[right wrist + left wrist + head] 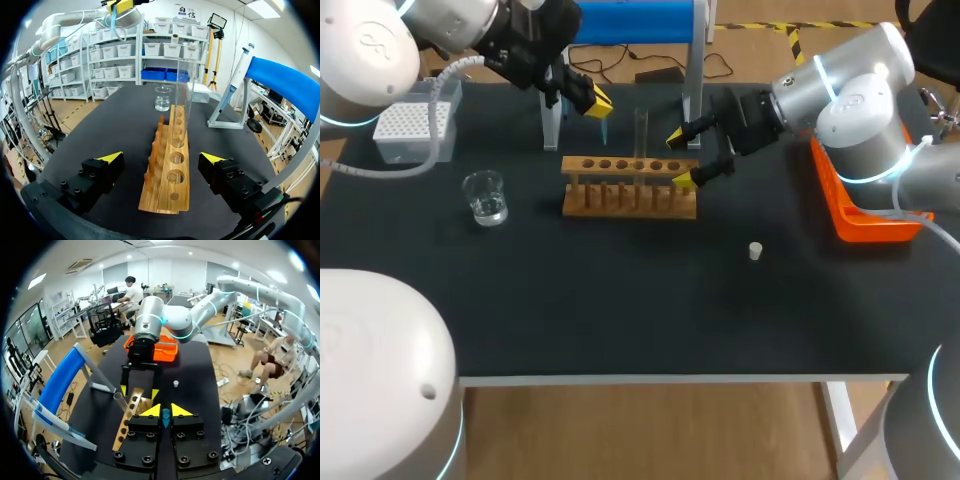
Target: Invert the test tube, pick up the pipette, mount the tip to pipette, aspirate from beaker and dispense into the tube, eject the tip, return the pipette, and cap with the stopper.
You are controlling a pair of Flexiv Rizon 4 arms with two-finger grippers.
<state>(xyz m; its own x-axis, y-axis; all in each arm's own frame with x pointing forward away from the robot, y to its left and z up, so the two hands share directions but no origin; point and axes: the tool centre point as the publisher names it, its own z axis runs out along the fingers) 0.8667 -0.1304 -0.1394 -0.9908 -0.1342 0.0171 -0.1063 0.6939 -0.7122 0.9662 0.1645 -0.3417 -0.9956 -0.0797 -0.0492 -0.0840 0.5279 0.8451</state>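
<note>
A clear test tube (641,132) stands upright in the wooden rack (630,187) at mid table. My right gripper (681,160) is open, with its fingers straddling the rack's right end; the wrist view shows the rack (167,175) between the fingers and the tube (182,100) further ahead. My left gripper (592,101) hovers behind the rack's left part, shut on a thin blue pipette tip (605,127), which pokes out between the yellow tips (165,416). The pipette (235,80) hangs on its stand. A water beaker (485,197) sits left of the rack. A white stopper (756,251) lies to the front right.
A white tip box (413,124) sits at the back left. The blue-topped pipette stand (692,70) rises behind the rack. An orange tray (865,215) lies at the right edge under my right arm.
</note>
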